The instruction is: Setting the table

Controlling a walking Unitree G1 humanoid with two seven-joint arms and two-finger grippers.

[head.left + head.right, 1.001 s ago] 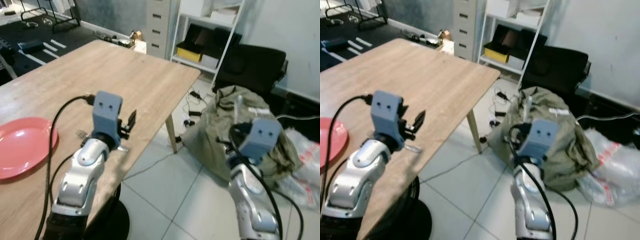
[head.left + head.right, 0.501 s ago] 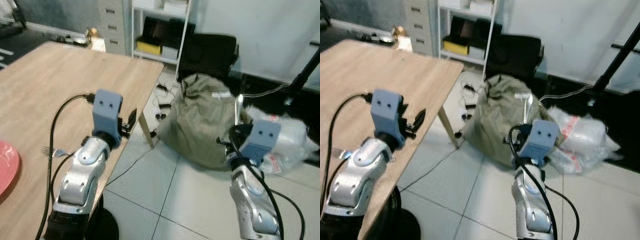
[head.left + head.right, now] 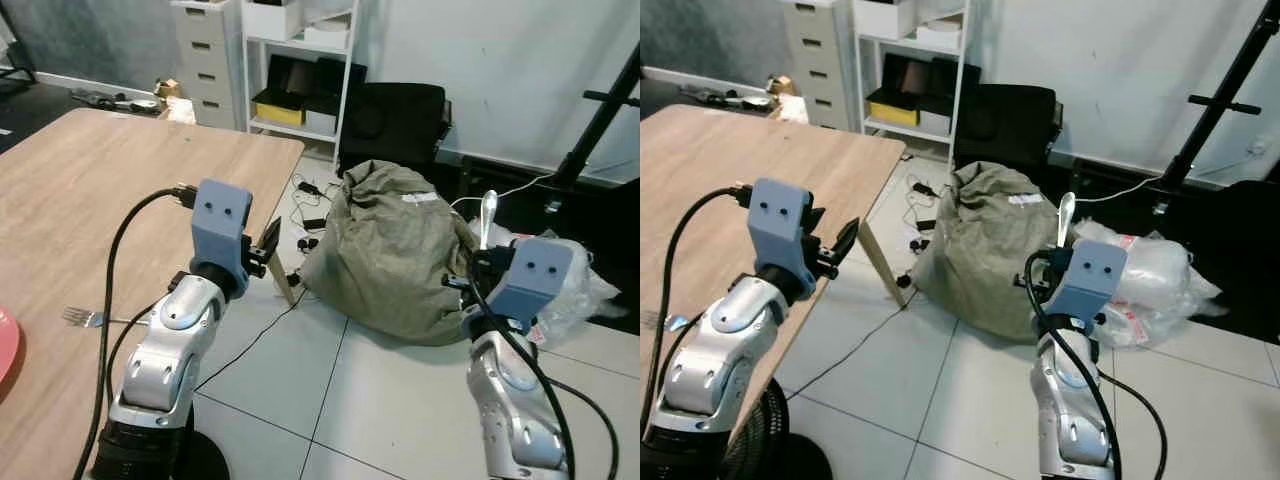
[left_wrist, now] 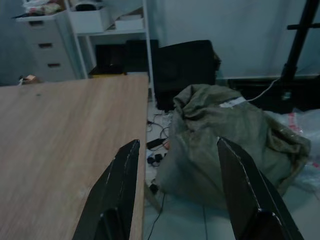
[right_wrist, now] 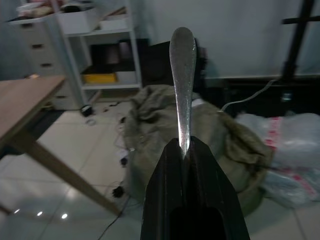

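Left gripper (image 4: 175, 195): raised over the light wooden table (image 3: 90, 200) edge, fingers spread, empty.
Right gripper (image 5: 186, 150): raised beyond table, pinching upright silver spoon (image 5: 182, 75).

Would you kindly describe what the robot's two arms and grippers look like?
Both arms have glossy silver shells. Each wrist carries a blue-grey boxy housing with two small dark holes on its face. A thick black cable loops from each housing down along the arm. The left gripper and right gripper each have two long, flat black fingers.
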